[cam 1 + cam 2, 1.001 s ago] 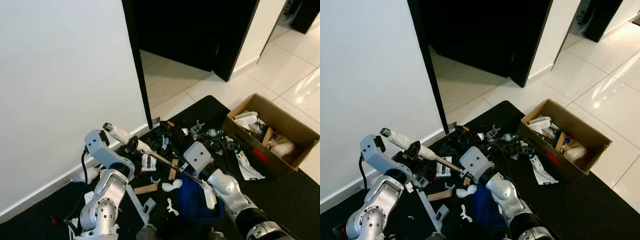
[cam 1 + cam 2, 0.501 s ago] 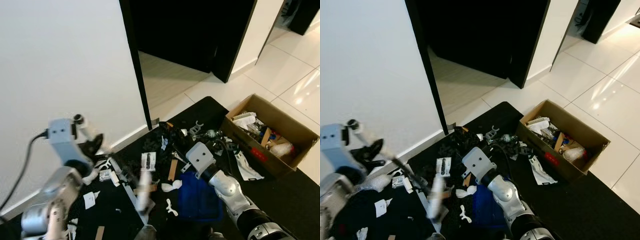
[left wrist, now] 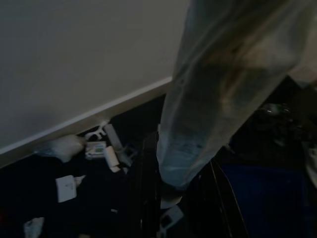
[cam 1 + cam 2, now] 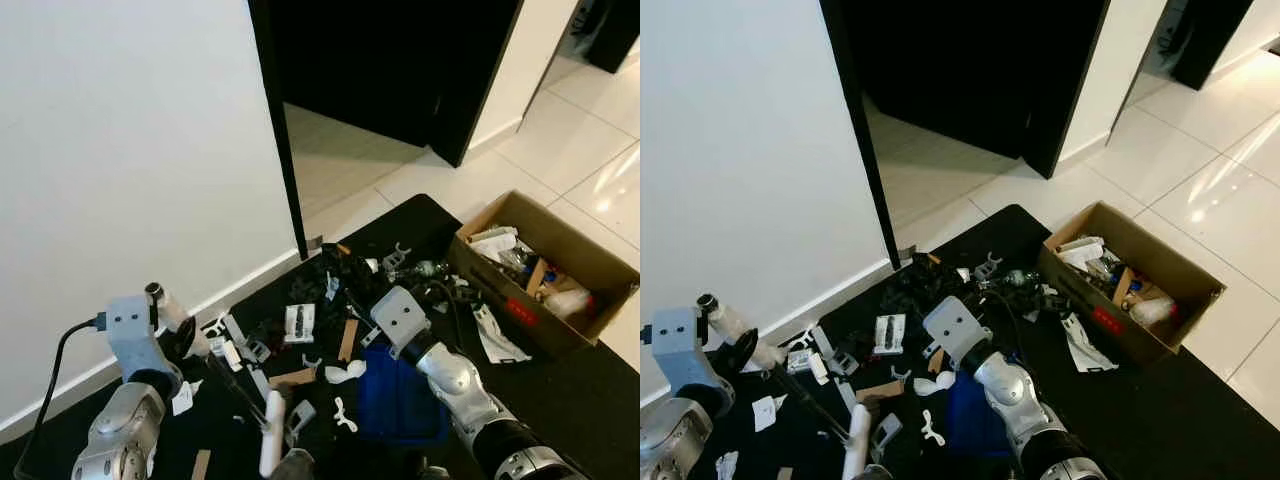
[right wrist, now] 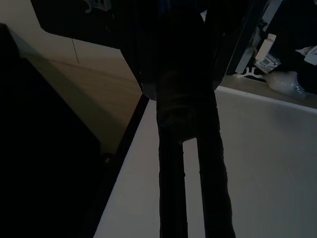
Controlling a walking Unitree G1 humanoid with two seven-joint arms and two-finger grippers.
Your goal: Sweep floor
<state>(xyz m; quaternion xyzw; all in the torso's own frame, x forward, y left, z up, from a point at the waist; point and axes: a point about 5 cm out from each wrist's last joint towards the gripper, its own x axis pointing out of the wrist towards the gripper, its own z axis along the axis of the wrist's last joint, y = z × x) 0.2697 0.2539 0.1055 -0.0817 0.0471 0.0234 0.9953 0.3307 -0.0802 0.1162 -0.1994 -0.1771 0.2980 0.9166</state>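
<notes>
Black mat [image 4: 600,400] is littered with scraps, packets and clips, so by my judgement most of the sweeping is left; only the cardboard box [image 4: 545,262] holds any gathered rubbish. The left gripper [image 4: 180,335] is clamped on the broom handle [image 4: 215,365], its head low among the litter away from the wall. The right gripper [image 4: 365,335] grips a dark bar above the blue dustpan [image 4: 395,405]. Since a second ago the left arm has swung out toward the wall, taking the broom with it.
</notes>
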